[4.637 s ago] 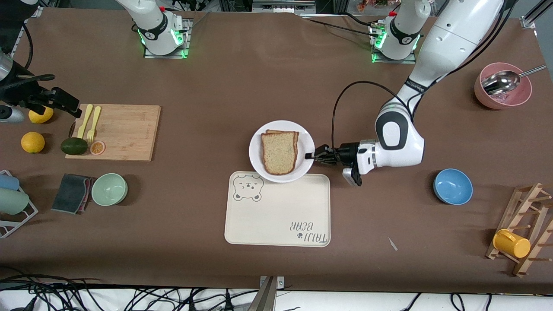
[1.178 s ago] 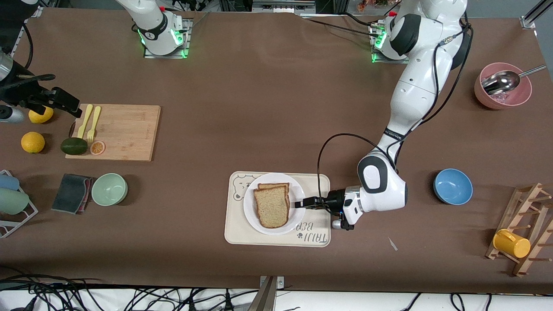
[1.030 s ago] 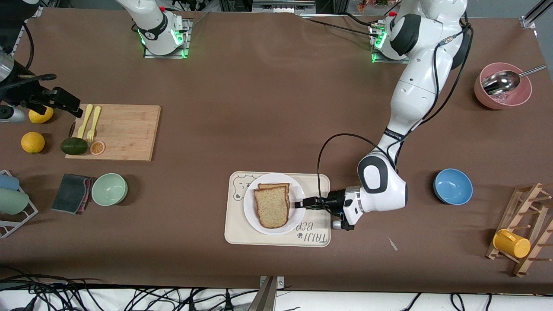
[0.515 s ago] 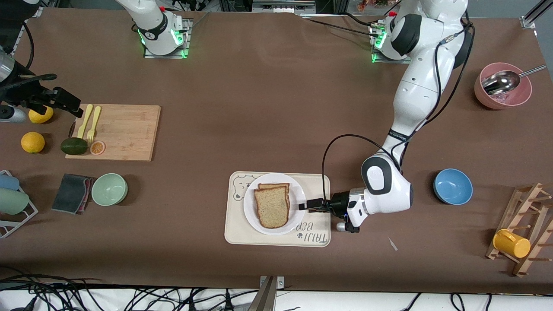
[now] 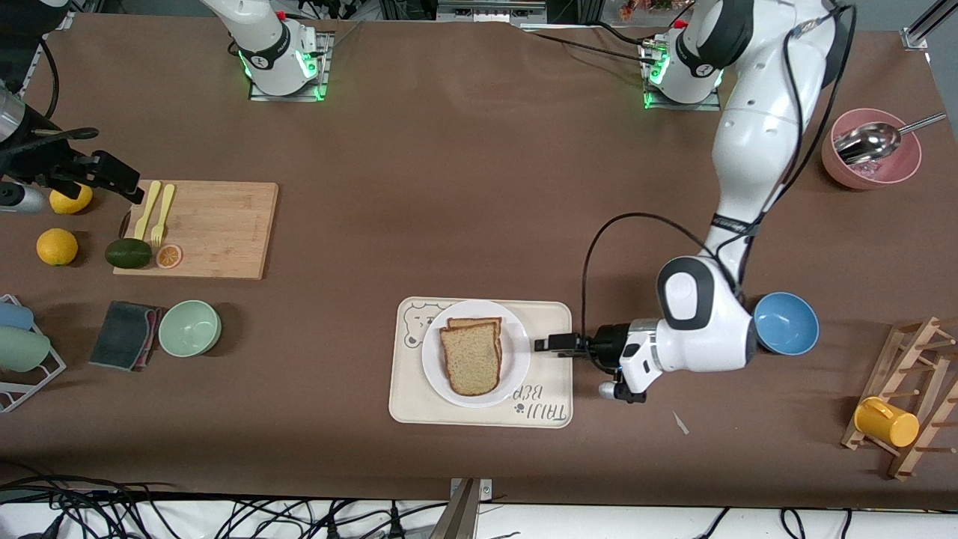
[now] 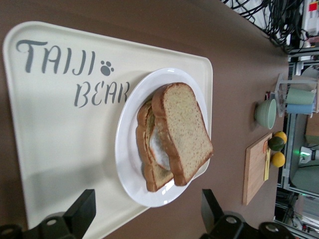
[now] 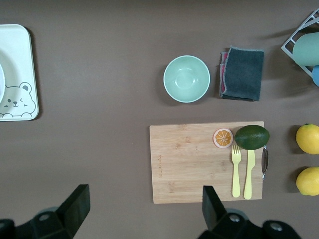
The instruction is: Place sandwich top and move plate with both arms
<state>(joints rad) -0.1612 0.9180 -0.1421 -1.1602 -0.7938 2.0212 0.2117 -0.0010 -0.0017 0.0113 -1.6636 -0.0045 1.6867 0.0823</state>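
We have just let go of the plate (image 5: 476, 353): a moment ago our left hand (image 5: 552, 343) was at its rim, and now it has drawn back toward the left arm's end of the worktop (image 5: 464, 165), fingers spread wide with nothing between them, low over the tray's (image 5: 419, 404) edge. The plate now sits on the tray, so we judge the move done. The sandwich top (image 5: 471, 359) lies on the plate, over the egg slice (image 6: 154, 149). Our right hand (image 5: 112, 176) waits high above the cutting board (image 5: 217, 228), fingers wide apart and holding nothing. We count one plate, one tray, two bread slices, three bowls, two lemons, one avocado and one yellow mug.
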